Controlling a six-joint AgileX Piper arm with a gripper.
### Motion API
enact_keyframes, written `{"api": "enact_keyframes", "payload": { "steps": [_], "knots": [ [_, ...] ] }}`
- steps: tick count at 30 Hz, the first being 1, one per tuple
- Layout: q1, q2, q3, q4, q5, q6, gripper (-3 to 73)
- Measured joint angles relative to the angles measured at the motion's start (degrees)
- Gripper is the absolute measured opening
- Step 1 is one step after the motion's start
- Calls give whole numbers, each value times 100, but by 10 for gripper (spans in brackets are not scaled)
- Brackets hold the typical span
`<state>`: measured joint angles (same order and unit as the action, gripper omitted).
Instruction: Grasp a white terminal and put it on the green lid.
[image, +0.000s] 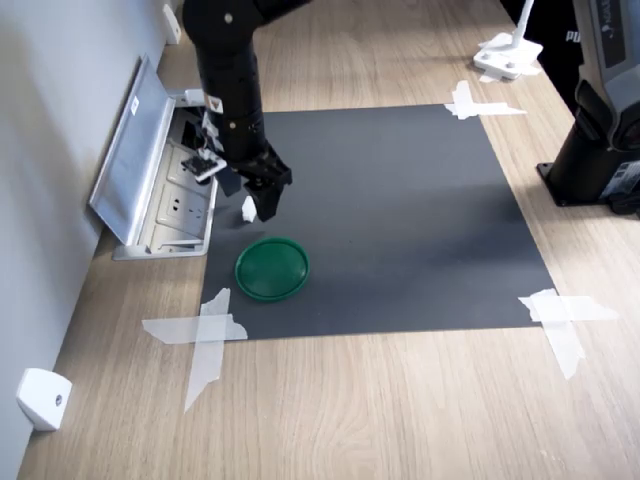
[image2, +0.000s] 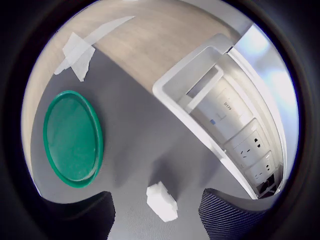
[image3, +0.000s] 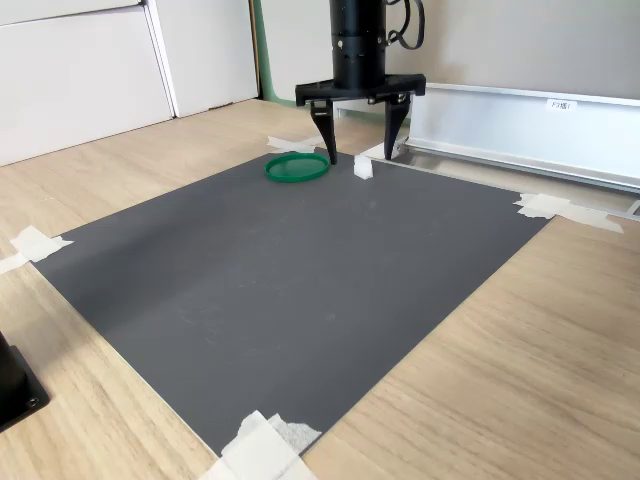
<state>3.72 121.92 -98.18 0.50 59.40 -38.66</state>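
1. The white terminal (image3: 363, 168) lies on the dark mat (image3: 300, 290), between the fingertips of the gripper (image3: 359, 152), touching neither.
2. The gripper jaws stand wide apart, pointing down, tips close above the mat.
3. The green lid (image: 272, 268) lies flat on the mat, near the terminal, apart from it.
4. An open socket box (image: 165, 190) sits beside the mat on the wooden counter (image: 400, 410).
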Motion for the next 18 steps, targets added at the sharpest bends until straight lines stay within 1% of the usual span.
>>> {"api": "enact_keyframes", "payload": {
  "steps": [6,11,15,18],
  "knots": [
    [6,90,0,-50,-3,0,708],
    [6,96,0,-99,-7,0,684],
    [6,96,0,-104,-7,0,621],
    [6,96,0,-104,-7,26,537]
  ]
}}
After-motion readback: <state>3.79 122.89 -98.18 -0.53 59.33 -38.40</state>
